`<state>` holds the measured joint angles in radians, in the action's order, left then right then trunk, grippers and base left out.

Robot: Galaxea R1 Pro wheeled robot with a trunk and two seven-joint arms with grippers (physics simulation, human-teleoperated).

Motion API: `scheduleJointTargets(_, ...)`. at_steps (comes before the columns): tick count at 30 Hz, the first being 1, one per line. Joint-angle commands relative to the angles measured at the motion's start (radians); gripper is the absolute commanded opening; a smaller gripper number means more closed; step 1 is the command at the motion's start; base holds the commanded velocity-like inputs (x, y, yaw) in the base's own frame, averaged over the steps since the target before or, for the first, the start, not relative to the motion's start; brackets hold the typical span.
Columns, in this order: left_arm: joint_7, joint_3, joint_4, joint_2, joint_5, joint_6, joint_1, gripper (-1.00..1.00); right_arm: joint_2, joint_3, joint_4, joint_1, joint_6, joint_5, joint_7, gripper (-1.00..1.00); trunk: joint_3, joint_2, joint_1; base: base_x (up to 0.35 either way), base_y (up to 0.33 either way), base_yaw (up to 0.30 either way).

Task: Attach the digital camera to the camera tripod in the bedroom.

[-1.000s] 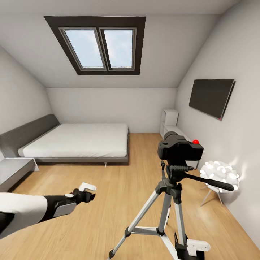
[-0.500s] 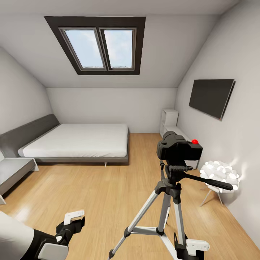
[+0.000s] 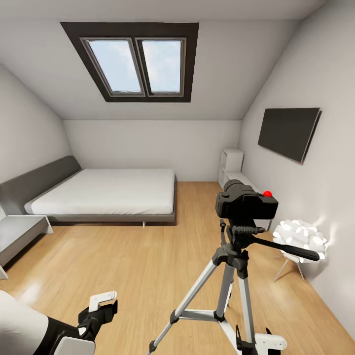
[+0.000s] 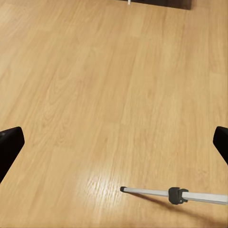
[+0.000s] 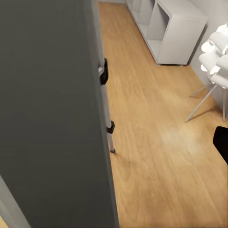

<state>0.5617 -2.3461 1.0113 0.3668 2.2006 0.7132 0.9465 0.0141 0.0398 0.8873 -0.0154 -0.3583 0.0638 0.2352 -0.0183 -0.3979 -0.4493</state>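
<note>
Camera: one black camera [image 3: 245, 202] with a red button on top is sitting on the head of the tripod, level, near the right wall.
Tripod: one tripod [image 3: 231, 276] is standing on the wood floor [image 3: 143, 256] on three silver legs, its black handle pointing toward the right wall; one leg tip [image 4: 156, 192] is lying across the floor in the left wrist view.
Left gripper: the left gripper [image 3: 101, 308] is hanging low at the lower left edge of the floor, jaws spread wide, holding nothing.
Right gripper: the right gripper [image 3: 261, 342] is held in the air right beside a tripod leg; I cannot tell how its jaws are standing.
Room: one bed [image 3: 106, 192], one double skylight [image 3: 135, 61], one wall TV [image 3: 288, 132], one white shelf unit [image 3: 231, 167], one white chair [image 3: 301, 241].
</note>
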Motion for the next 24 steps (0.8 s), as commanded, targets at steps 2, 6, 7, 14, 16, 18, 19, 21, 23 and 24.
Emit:
scheduleJointTargets(2,0.003,-0.002,0.001,0.0,0.001,0.004,0.002,1.0,0.0,0.002,0.001,0.0,0.001,0.007,0.009,1.0,-0.002,-0.002,-0.001,0.0,0.0,0.0)
scheduleJointTargets(6,0.003,-0.002,0.0,-0.001,0.001,0.003,0.002,1.0,0.0,0.002,0.001,0.0,0.001,0.007,0.009,1.0,-0.002,-0.002,-0.001,-0.004,0.0,0.0)
scheduleJointTargets(7,0.003,-0.002,0.0,-0.002,0.001,0.003,0.001,1.0,0.0,0.002,0.001,0.0,0.001,0.007,0.009,1.0,-0.002,-0.002,-0.001,-0.036,0.0,0.0)
scheduleJointTargets(14,0.003,-0.002,-0.001,-0.003,0.002,0.003,0.001,1.0,0.0,0.003,0.001,0.0,0.001,0.007,0.009,1.0,-0.002,-0.002,-0.001,-0.131,0.0,0.0)
scheduleJointTargets(16,0.003,-0.002,-0.001,-0.003,0.002,0.003,0.001,1.0,0.0,0.003,0.001,0.0,0.001,0.007,0.009,1.0,-0.002,-0.002,-0.001,-0.183,0.0,0.0)
scheduleJointTargets(18,0.003,-0.002,-0.001,-0.003,0.002,0.003,0.001,1.0,0.001,0.003,0.001,0.0,0.001,0.007,0.009,1.0,-0.002,-0.002,-0.001,-0.191,0.0,0.0)
scheduleJointTargets(19,0.003,-0.002,-0.001,-0.003,0.002,0.003,0.001,1.0,0.001,0.003,0.001,0.0,0.001,0.007,0.009,1.0,-0.002,-0.002,-0.001,-0.194,0.0,0.0)
scheduleJointTargets(21,0.003,-0.002,-0.002,-0.003,0.002,0.003,0.001,1.0,0.001,0.003,0.001,0.0,0.001,0.007,0.009,1.0,-0.002,-0.002,-0.001,-0.195,0.0,0.0)
scheduleJointTargets(23,0.003,-0.002,-0.002,-0.003,0.002,0.003,0.001,1.0,0.001,0.003,0.001,0.0,0.001,0.007,0.009,1.0,-0.002,-0.002,-0.001,-0.196,0.0,0.0)
scheduleJointTargets(24,0.003,-0.002,-0.002,-0.003,0.002,0.003,0.001,1.0,0.001,0.003,0.001,0.0,0.001,0.007,0.009,1.0,-0.002,-0.002,-0.001,-0.196,0.0,0.0)
